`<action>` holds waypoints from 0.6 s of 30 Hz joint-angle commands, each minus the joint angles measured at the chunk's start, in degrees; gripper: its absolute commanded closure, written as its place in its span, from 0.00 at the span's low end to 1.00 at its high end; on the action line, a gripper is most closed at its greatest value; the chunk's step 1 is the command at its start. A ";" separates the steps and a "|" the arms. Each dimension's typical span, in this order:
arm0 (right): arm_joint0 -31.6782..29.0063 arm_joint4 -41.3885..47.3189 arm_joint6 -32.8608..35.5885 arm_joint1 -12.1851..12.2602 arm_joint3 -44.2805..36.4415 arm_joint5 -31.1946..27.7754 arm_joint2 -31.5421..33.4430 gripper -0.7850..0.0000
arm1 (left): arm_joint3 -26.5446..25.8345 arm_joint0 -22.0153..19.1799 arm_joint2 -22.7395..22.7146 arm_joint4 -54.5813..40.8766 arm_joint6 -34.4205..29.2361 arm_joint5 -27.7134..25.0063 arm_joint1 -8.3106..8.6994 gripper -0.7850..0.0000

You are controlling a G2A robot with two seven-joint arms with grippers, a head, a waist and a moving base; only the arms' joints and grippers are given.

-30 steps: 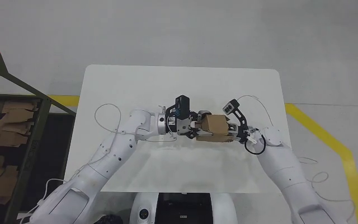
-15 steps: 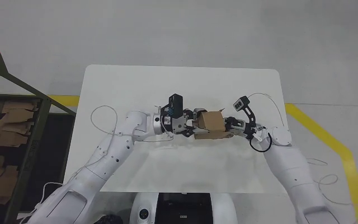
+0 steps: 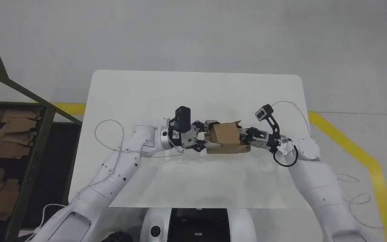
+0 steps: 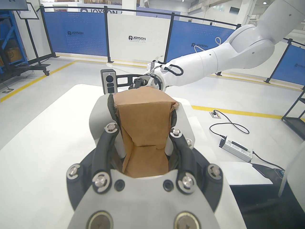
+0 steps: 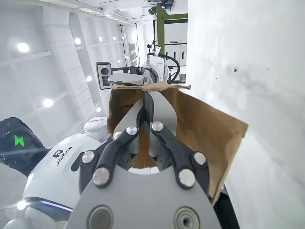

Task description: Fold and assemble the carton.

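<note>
Carton point(image 3: 225, 134) hangs over the middle of the white table point(image 3: 193, 91), well apart from every edge, held between both grippers. Left gripper point(image 3: 203, 138) has its fingers spread wide, clamping the carton's closed end across its width. Right gripper point(image 3: 244, 138) fingers are nearly together, pinching one wall at the open end

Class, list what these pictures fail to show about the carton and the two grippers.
Top view: carton underside, hidden by its own top face.
Left wrist view: carton's far end, blocked by its near face inside the left gripper.
Right wrist view: carton's interior, screened by the right gripper and shadow.
</note>
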 commanded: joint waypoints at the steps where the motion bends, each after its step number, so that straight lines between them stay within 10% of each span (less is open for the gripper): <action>1: 0.32 1.62 1.96 -0.17 0.01 0.38 -0.62 1.00 | -0.06 -0.25 0.68 -0.31 0.23 0.03 0.09 0.67; 10: 1.50 5.29 6.27 -0.65 1.21 0.28 -2.04 1.00 | 1.48 -3.19 4.72 -1.93 0.49 0.03 0.49 0.55; 14: 1.83 6.71 7.77 -0.87 1.87 0.41 -2.66 1.00 | 2.82 -4.94 6.80 -3.06 0.31 0.03 0.66 0.00; 18: 2.14 8.34 8.75 -1.14 2.80 0.39 -3.19 1.00 | 3.63 -6.43 8.59 -4.99 -0.14 0.03 0.99 0.00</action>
